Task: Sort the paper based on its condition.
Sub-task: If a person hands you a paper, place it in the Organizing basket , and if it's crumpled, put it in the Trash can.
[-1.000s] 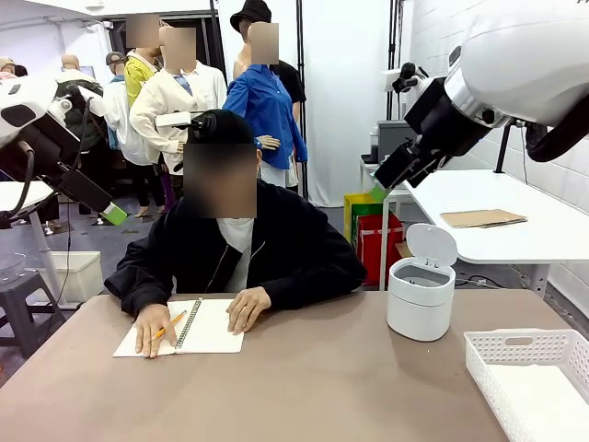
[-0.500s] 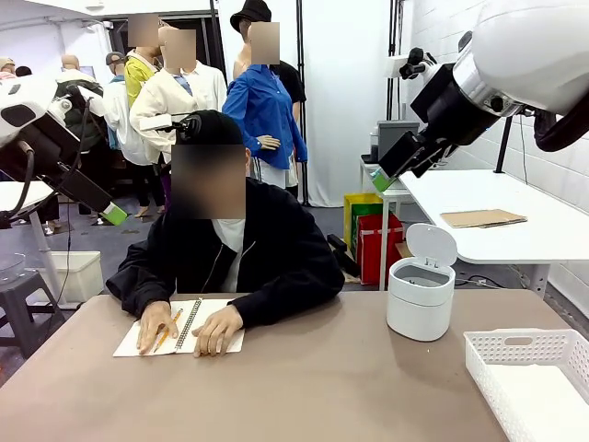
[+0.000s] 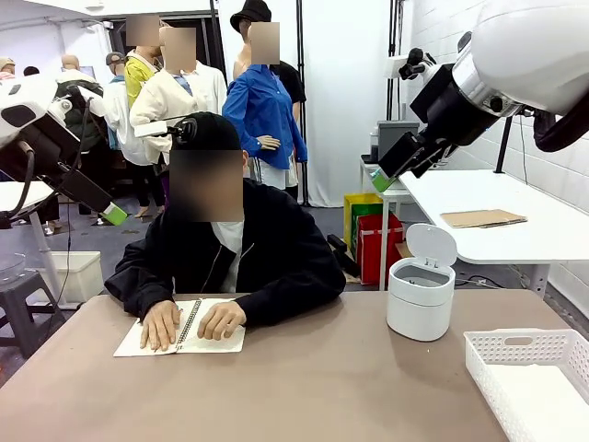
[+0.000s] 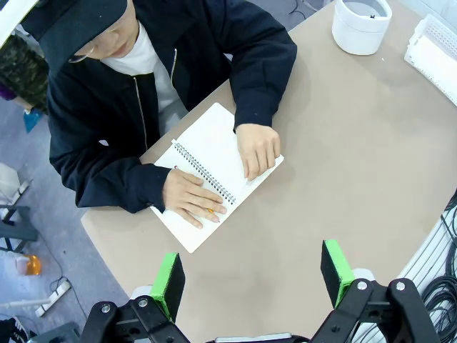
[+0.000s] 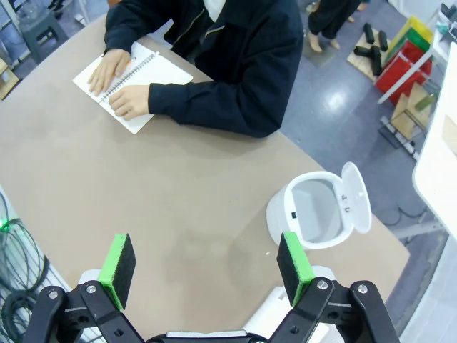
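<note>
Two tools are hanging above the surface [image 3: 304, 387]. The left tool [image 4: 252, 275] and the right tool [image 5: 206, 268] are both standing wide, gripping nothing. One person is resting one hand [image 4: 191, 202] and the other hand [image 4: 258, 148] on one open spiral notebook [image 4: 214, 139], whose white pages are lying flat. One white bin [image 5: 277, 218] is standing with its lid up near one white basket [image 3: 543, 350]. Whether loose paper is lying inside that basket I cannot tell.
</note>
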Action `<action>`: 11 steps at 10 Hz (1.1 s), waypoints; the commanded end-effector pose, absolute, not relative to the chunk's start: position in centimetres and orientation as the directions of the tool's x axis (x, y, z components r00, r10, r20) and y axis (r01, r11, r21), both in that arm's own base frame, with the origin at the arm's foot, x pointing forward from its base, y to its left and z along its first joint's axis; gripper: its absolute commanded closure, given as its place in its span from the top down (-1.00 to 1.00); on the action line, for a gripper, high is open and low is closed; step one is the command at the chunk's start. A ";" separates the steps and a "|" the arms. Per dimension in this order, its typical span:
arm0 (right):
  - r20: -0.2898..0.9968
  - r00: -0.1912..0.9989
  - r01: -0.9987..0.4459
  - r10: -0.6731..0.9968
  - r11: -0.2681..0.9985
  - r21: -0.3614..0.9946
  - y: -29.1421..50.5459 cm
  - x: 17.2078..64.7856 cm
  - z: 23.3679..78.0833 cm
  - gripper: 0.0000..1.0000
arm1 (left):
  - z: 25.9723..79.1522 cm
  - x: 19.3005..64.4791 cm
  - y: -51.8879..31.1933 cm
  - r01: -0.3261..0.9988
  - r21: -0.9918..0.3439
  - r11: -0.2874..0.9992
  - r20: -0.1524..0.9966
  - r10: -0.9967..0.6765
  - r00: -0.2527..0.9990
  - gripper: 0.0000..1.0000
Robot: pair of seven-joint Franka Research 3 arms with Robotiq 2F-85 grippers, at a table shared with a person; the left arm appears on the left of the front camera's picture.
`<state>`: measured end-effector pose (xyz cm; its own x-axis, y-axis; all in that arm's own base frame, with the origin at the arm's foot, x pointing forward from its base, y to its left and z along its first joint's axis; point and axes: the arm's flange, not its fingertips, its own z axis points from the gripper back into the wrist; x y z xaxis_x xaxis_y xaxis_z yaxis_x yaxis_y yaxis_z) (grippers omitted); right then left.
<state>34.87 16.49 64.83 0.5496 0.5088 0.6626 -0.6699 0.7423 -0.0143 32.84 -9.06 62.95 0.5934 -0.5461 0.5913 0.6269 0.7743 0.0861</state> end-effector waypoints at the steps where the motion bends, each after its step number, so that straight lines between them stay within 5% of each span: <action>1: 0.661 0.550 -0.670 0.510 0.742 -0.014 16.5 34.9 64.8 1.00 | 63.0 32.8 -9.0 0.624 0.088 0.777 0.592 -0.544 0.594 1.00; 11: 0.661 0.550 -0.670 0.510 0.742 -0.014 16.5 34.9 64.8 1.00 | 63.0 32.8 -9.0 0.624 0.088 0.777 0.592 -0.544 0.594 1.00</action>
<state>34.87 16.49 64.83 0.5496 0.5088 0.6626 -0.6699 0.7423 -0.0143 32.84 -9.06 62.95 0.5934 -0.5461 0.5913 0.6269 0.7743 0.0861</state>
